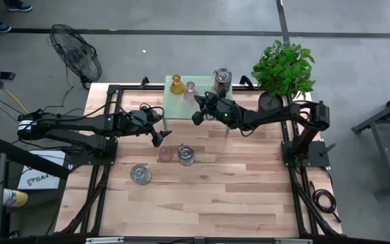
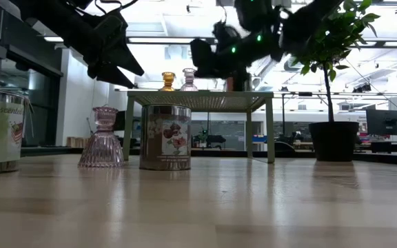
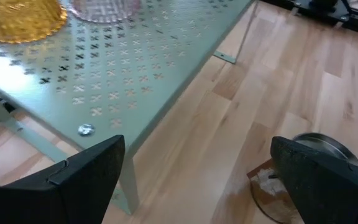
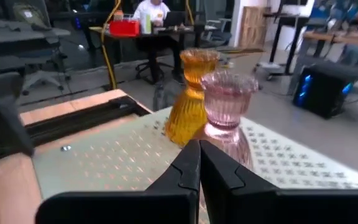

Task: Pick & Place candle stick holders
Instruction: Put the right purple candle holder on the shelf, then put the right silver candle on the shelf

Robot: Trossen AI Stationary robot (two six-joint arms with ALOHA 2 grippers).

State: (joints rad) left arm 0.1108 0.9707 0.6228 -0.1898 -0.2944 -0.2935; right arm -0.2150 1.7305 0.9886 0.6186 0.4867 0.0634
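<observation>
On the tabletop [image 1: 215, 196]: two metal holders [image 1: 140, 173], one pink holder [image 1: 165, 154]. Left gripper [image 1: 157, 137], fingers apart, hovers above them. Right gripper [image 1: 197, 118], fingers together, over the green stand [image 1: 175, 107] carrying the amber holder [image 1: 177, 85], pink glass holder [image 1: 190, 87], and metal tin [image 1: 222, 78].

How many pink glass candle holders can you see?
2. One pink holder stands on the green stand beside the amber holder; the other pink holder sits on the table beside a silver tin.
</observation>
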